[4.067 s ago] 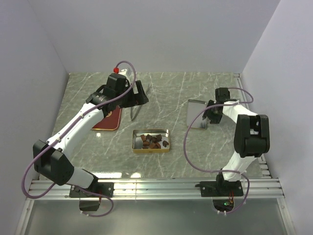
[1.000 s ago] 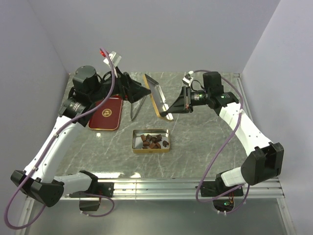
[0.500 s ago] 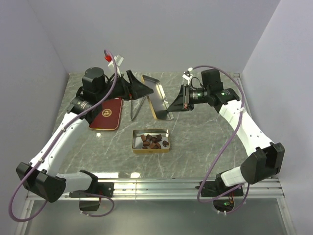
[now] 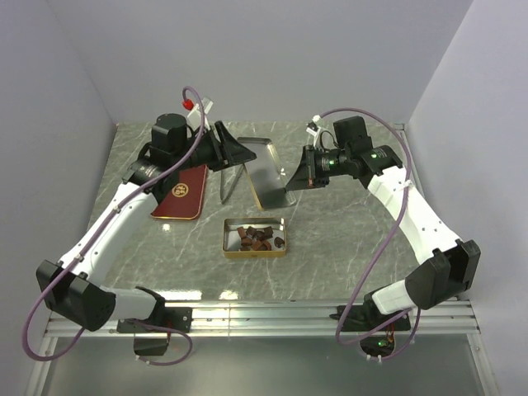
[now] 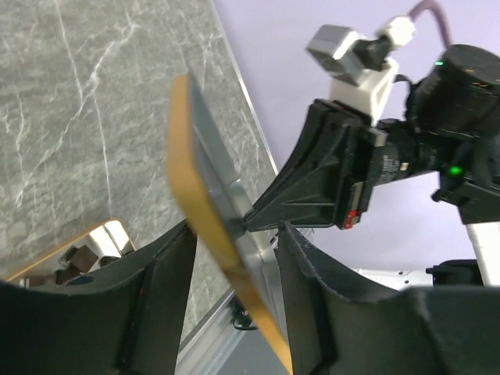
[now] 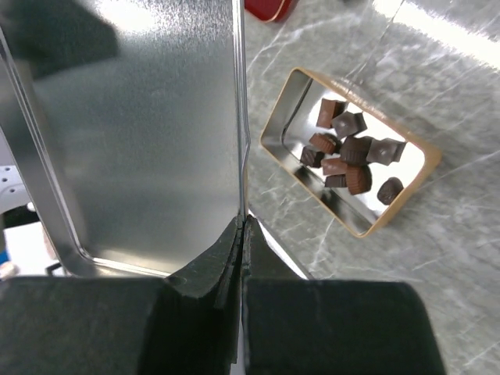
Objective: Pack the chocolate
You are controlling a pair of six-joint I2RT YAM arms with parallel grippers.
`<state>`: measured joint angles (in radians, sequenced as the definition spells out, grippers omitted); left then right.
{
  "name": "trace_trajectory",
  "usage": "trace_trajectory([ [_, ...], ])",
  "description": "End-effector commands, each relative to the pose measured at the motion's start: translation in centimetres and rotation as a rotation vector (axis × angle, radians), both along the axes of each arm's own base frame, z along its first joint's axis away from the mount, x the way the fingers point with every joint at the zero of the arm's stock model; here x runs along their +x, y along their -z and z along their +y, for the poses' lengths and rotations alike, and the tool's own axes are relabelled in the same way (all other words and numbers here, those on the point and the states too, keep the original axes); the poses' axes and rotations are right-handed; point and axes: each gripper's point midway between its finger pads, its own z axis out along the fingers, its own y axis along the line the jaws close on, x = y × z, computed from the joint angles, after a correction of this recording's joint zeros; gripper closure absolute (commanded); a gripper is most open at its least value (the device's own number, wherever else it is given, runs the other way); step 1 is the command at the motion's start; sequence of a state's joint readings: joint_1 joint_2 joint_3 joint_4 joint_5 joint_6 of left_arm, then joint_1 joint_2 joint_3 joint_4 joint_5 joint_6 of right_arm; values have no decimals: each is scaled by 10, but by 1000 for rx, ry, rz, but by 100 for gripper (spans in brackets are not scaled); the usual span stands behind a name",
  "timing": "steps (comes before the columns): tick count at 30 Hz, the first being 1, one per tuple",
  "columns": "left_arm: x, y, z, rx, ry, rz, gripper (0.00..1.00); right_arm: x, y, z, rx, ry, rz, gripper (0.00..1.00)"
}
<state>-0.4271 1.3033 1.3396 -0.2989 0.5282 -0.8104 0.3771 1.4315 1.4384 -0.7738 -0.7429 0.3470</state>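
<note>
**Tray held in mid-air between two grippers, chocolate below in the tin**

The right gripper (image 4: 290, 183) is clamped tight, its black fingers (image 6: 209, 269) pinched together on the thin rim of a shallow tray (image 4: 266, 169). The tray is rectangular with rounded corners, brushed silver inside and gold on its outer wall. It hangs tilted above the marble-patterned table (image 4: 355, 239).

Across from it, the left gripper (image 4: 246, 154) meets the tray's opposite edge. From the left wrist, the two broad matte fingers (image 5: 160, 289) stand apart with the tray edge-on between them. I cannot tell whether they actually press on it.

Just below and in front of the right gripper's tips sits the gold tin (image 4: 255, 254), open, rectangular and shiny-walled. The chocolate (image 4: 256, 238) lies inside it as small dark brown blocky lumps heaped toward the middle. Reflections on the tin's mirror walls make an exact count hard. The left wrist view shows only a corner of that tin, cut off by its own finger.

Out to the left gripper's side, a glossy red lid (image 4: 180, 192) with a gold emblem lies flat on the table. A thin dark item (image 4: 228, 188) lies beneath the left gripper, too slim to identify.
</note>
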Motion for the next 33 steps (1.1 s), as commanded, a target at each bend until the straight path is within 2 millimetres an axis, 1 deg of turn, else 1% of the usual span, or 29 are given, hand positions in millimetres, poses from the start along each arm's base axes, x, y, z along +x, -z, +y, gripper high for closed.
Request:
trace_trajectory([
  [1,2,-4,0,3,-23,19,49,9,-15,0,-24,3,-89,100],
  [4,4,2,1,26,-38,39,50,8,-15,1,-35,-1,-99,99],
  [7,6,7,1,39,-53,47,56,6,-16,4,-36,-11,-106,99],
  [8,6,8,0,42,-55,52,59,6,-16,4,-37,-13,-106,99],
  [13,8,13,-1,42,-71,72,67,5,-15,5,-48,-21,-119,99],
  [14,8,14,-1,39,-76,80,71,5,-15,5,-46,-22,-118,97],
  [16,10,17,0,40,-92,92,76,5,-14,6,-47,-19,-111,94],
  [17,10,20,0,42,-96,104,81,5,-13,6,-48,-20,-110,92],
  [18,10,22,1,44,-102,112,83,6,-13,6,-48,-16,-111,90],
  [19,11,25,2,50,-116,123,84,7,-12,5,-56,-8,-111,86],
  [21,12,32,3,54,-127,145,89,9,-11,4,-62,1,-112,81],
  [23,12,39,4,56,-138,169,92,12,-11,3,-69,12,-118,75],
  [24,12,42,4,57,-142,180,93,12,-12,4,-69,13,-123,73],
  [27,15,47,6,51,-168,202,94,16,-15,2,-79,34,-139,64],
  [28,16,49,6,52,-176,210,94,19,-18,-1,-87,48,-157,62],
  [29,17,49,6,51,-183,217,95,21,-18,-3,-100,60,-167,56],
  [30,20,54,6,61,-188,236,95,27,-20,-10,-135,97,-204,54],
  [31,20,56,6,65,-193,248,96,29,-23,-14,-148,114,-229,49],
  [32,22,56,5,64,-201,260,98,32,-29,-16,-151,131,-268,48],
  [33,22,61,4,67,-201,286,99,36,-38,-25,-170,167,-325,47],
])
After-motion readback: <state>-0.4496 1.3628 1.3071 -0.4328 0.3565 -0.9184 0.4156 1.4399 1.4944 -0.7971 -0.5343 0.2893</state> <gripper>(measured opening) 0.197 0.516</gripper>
